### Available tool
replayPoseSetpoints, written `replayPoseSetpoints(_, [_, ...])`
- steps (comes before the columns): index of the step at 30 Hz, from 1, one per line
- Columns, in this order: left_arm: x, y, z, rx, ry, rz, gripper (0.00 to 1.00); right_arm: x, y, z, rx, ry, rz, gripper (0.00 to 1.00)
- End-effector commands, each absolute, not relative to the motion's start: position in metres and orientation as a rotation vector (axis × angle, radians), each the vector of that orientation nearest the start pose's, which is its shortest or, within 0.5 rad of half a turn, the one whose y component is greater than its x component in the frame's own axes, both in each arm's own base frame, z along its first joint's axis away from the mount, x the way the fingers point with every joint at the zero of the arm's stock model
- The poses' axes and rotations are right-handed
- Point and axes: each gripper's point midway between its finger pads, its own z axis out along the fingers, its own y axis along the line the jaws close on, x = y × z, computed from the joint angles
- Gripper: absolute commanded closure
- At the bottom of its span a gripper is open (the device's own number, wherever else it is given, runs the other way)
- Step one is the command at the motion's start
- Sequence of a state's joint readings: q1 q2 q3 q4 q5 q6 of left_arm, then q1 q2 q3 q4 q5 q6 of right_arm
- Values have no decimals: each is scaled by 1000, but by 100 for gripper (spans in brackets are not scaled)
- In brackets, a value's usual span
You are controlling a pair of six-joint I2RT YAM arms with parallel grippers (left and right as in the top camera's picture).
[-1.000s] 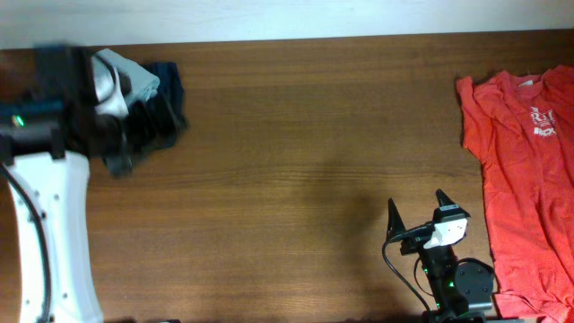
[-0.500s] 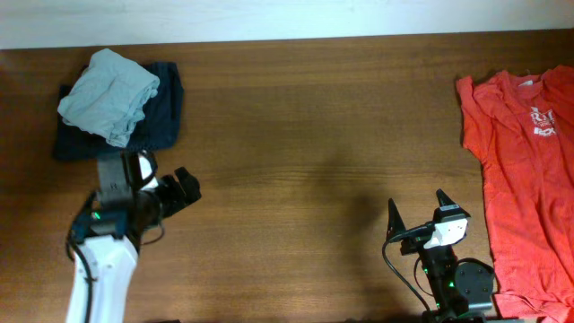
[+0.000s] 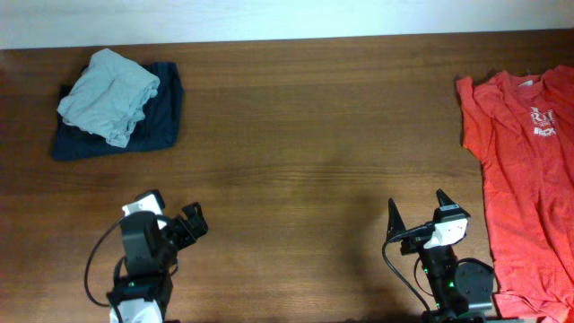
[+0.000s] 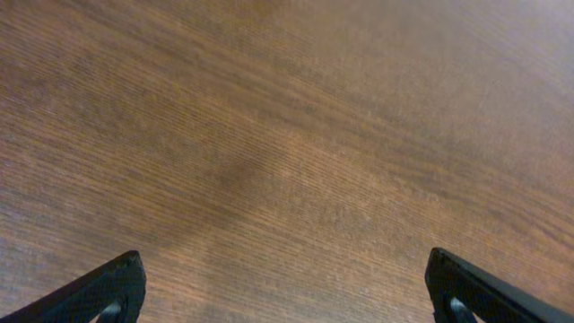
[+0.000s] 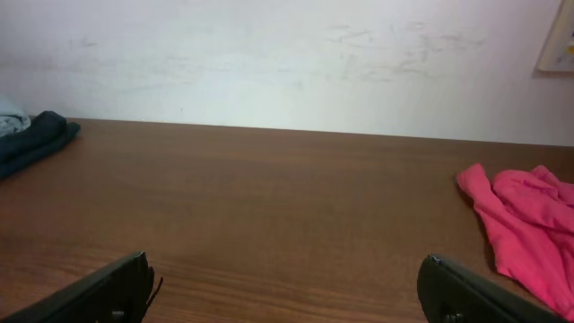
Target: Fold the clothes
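Grey shirt (image 3: pixel 108 94) on navy cloth (image 3: pixel 160 126), bench's (image 3: pixel 314 135) far-left corner; red shirt (image 3: pixel 520 179), right edge (left gripper (image 3: pixel 172 213) and right gripper (image 3: pixel 418 211) spread, empty)

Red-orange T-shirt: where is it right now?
Overhead view: the red-orange T-shirt lies spread along the table's right edge, just beyond the right gripper, opposite the folded pile at the far-left corner.

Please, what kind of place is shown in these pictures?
Probably a robotics lab or test bench, not a home: a wooden table against a plain white wall, a left arm and a right arm at its near edge, and a red-orange T-shirt laid out.
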State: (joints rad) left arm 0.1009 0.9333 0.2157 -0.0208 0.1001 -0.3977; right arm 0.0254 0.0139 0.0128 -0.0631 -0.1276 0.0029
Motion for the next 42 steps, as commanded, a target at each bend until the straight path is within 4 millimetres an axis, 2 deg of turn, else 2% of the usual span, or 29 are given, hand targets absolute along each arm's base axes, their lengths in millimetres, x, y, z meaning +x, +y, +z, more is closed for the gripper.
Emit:
replayPoseSetpoints(1, [261, 13, 39, -515, 2224, -244, 1, 245, 25, 159, -102, 1633, 115, 1])
replayPoseSetpoints(12, [247, 11, 30, -490, 2144, -251, 1, 245, 25, 159, -102, 1633, 115, 1])
replayPoseSetpoints(21, [254, 12, 51, -270, 2084, -147, 1, 245, 25, 159, -102, 1633, 115, 1])
replayPoseSetpoints(24, [259, 12, 73, -129, 2000, -69, 1, 245, 25, 159, -102, 1633, 115, 1])
replayPoseSetpoints(28, [257, 10, 95, -44, 1917, -22, 1, 245, 25, 159, -102, 1633, 115, 1])
replayPoseSetpoints(33, [250, 5, 99, 8, 1900, 21, 1, 245, 25, 159, -102, 1633, 115, 1])
replayPoseSetpoints(42, [250, -7, 113, 73, 1836, 41, 1, 245, 25, 159, -102, 1633, 115, 1])
